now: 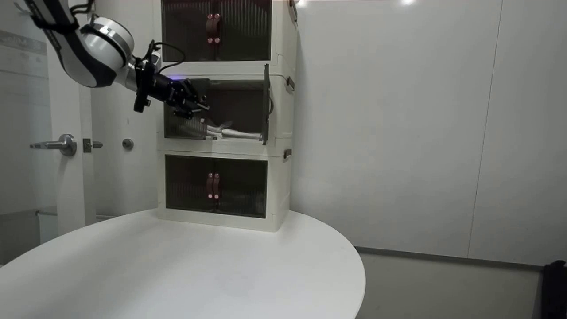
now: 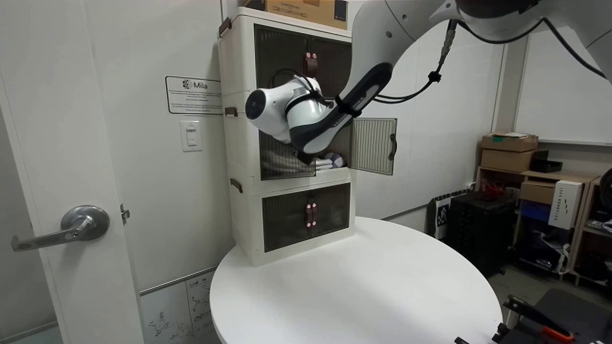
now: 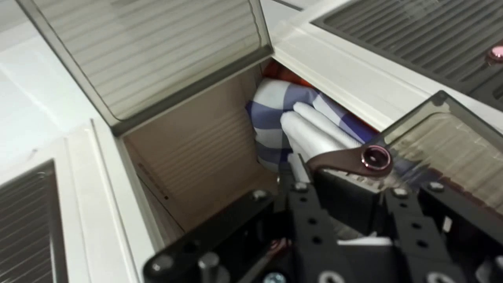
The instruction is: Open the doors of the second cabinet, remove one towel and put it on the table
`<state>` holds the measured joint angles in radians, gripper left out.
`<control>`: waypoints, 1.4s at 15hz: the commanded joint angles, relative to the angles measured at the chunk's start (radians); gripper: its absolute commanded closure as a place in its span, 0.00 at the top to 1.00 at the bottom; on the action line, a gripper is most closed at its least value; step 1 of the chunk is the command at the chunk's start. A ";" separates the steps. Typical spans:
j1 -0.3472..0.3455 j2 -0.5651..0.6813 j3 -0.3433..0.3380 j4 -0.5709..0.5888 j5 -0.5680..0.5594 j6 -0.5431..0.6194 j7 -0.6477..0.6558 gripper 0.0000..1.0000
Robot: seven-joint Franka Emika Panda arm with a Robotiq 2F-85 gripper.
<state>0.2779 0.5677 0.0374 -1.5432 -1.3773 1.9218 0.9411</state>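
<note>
The second cabinet [image 1: 283, 106] is the middle tier of a white stack. Its right door [image 2: 374, 145] is swung wide, while the left door [image 1: 184, 128] is slightly ajar. My gripper [image 3: 308, 171] is shut on the left door's brown handle [image 3: 346, 159], with one finger inside the loop and one outside. In an exterior view the gripper [image 1: 201, 108] sits before this door; the arm mostly hides it in the opposite exterior view. Inside lie folded white towels [image 3: 310, 133] against a blue-and-white checked cloth [image 3: 271, 114]. The round white table [image 1: 248, 266] supports the stack.
Closed doors front the top tier [image 1: 243, 31] and bottom tier [image 1: 241, 186]. The right door panel [image 3: 149, 51] juts outward beside the opening. A room door with a lever [image 2: 79, 229] stands near the stack. Dark equipment [image 2: 550, 315] is near the table's edge.
</note>
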 commanded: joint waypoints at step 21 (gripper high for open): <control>0.059 0.213 0.125 0.210 0.050 -0.230 -0.185 1.00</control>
<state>0.3786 0.8293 0.1281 -1.3198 -1.3617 1.5727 0.8267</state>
